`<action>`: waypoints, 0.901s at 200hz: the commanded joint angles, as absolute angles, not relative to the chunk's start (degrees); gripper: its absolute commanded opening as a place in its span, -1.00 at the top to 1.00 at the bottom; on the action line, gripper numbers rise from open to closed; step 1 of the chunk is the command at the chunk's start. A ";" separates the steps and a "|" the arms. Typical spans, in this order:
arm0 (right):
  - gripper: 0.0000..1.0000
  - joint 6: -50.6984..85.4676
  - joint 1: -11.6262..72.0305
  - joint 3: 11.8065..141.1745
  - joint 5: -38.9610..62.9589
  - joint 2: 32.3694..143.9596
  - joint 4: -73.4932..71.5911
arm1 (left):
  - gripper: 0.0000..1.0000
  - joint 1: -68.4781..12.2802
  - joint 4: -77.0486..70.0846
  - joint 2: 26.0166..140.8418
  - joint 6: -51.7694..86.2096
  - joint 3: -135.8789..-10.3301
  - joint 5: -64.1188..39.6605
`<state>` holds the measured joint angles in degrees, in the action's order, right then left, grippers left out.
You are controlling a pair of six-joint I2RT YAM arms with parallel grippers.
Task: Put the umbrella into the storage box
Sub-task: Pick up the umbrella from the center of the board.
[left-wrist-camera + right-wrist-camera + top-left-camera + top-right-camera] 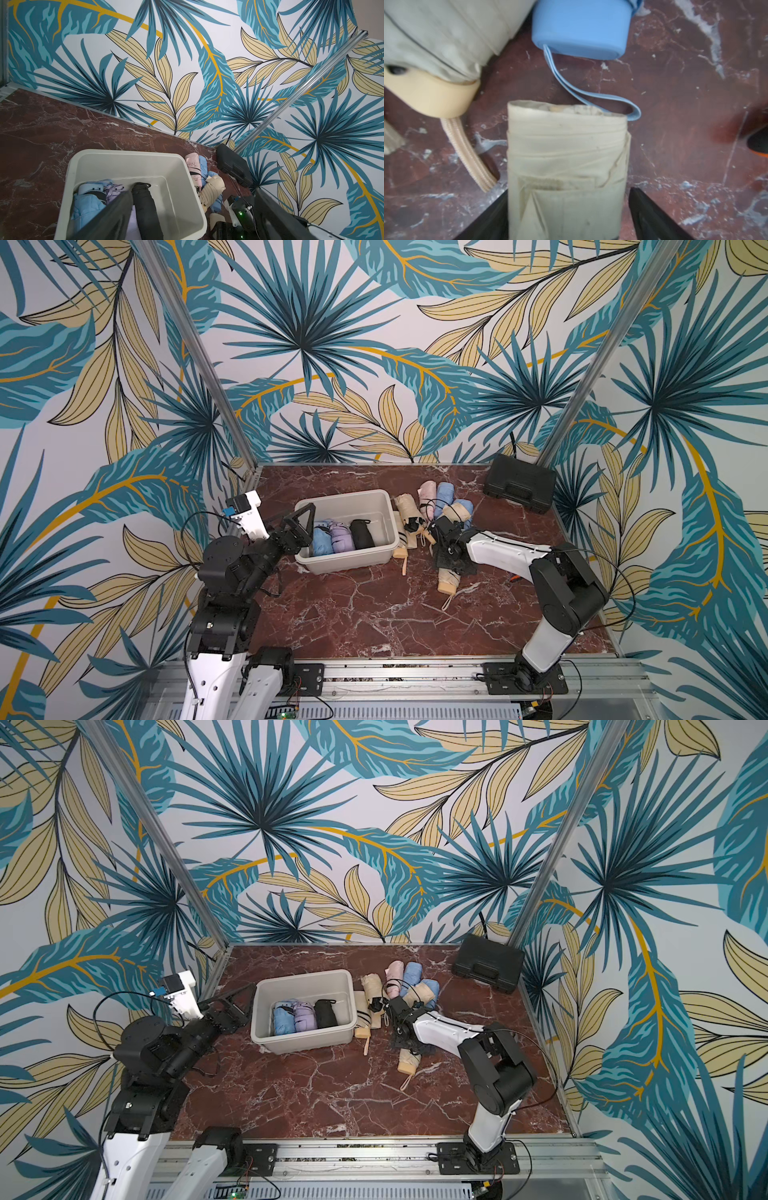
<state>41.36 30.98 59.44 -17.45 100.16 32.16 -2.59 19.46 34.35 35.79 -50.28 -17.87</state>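
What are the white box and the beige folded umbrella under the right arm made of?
The storage box looks like smooth off-white moulded plastic: rounded corners, rolled rim, faint sheen. The beige umbrella looks like thin matte fabric, creased and wound in folds; fibre unclear.

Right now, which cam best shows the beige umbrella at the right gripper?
Right wrist: beige umbrella at the lower centre of the frame, right gripper straddling it. Both top views show only its handle end; the gripper hides the rest. Left wrist: not identifiable.

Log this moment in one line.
right gripper: jaws around beige umbrella, grip unclear | left gripper: open, empty, by box | box: three umbrellas inside
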 commanded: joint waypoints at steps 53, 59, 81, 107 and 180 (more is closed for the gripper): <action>-0.39 42.38 30.06 58.52 -15.91 102.15 28.49 | -0.86 -2.82 20.93 34.10 33.57 -50.54 -19.58; -0.43 42.42 29.88 58.58 -15.79 102.26 28.48 | -0.86 -2.89 20.85 34.24 33.39 -50.60 -19.69; -0.52 42.61 29.71 58.67 -15.36 102.99 28.56 | -0.84 -3.12 21.33 35.10 32.25 -51.25 -20.36; -0.43 44.08 29.61 57.95 -14.81 103.19 28.64 | -0.84 -3.75 21.63 36.75 30.61 -52.03 -21.09; -0.04 48.93 29.56 54.15 -14.55 92.24 28.54 | -0.82 -17.25 17.71 46.46 26.28 -56.05 -15.05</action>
